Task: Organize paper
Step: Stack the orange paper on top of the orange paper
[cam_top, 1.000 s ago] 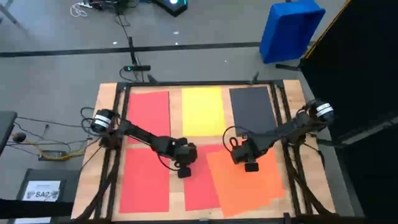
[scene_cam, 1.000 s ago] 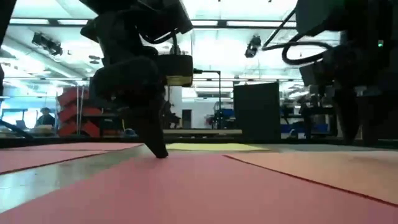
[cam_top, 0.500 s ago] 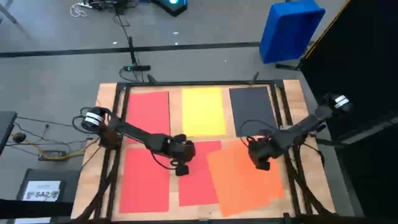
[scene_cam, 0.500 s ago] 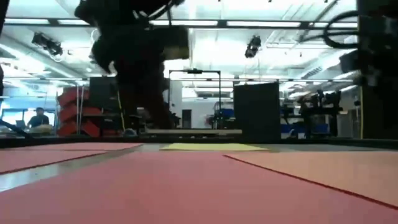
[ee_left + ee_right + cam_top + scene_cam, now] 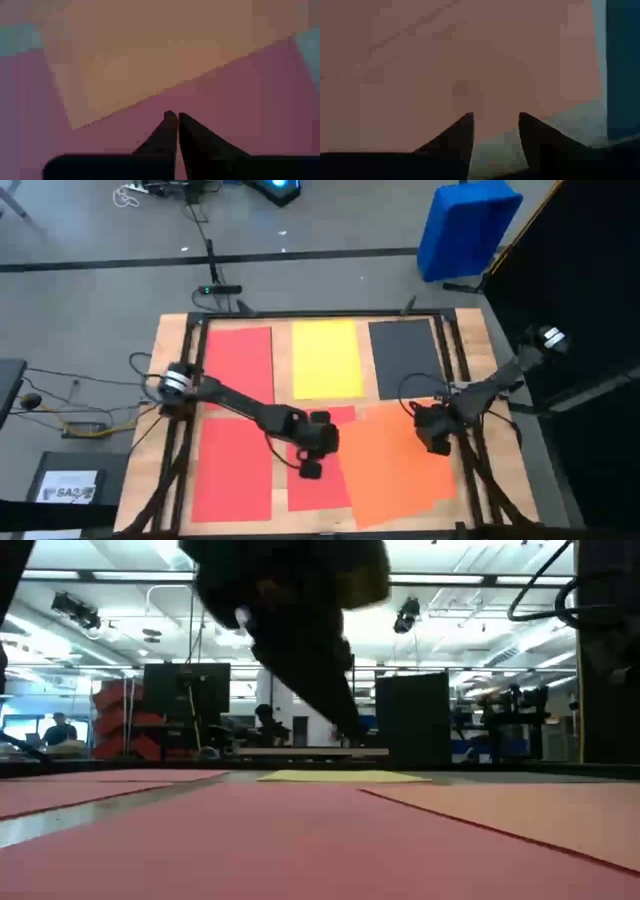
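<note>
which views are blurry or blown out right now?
Low view: the left arm is a backlit, motion-smeared silhouette under bright ceiling lights. Left wrist view: soft, the orange sheet hazy past the shut left pincer. Right wrist view: also soft and dim. High view: evenly lit, fairly sharp.

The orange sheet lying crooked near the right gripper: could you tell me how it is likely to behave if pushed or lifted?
The orange sheet looks thin and lies flat, so it is probably light and would likely slide under a push. It overlaps a red sheet, which might drag along. Lifted by one edge, it would probably droop. The right gripper is open above it.
</note>
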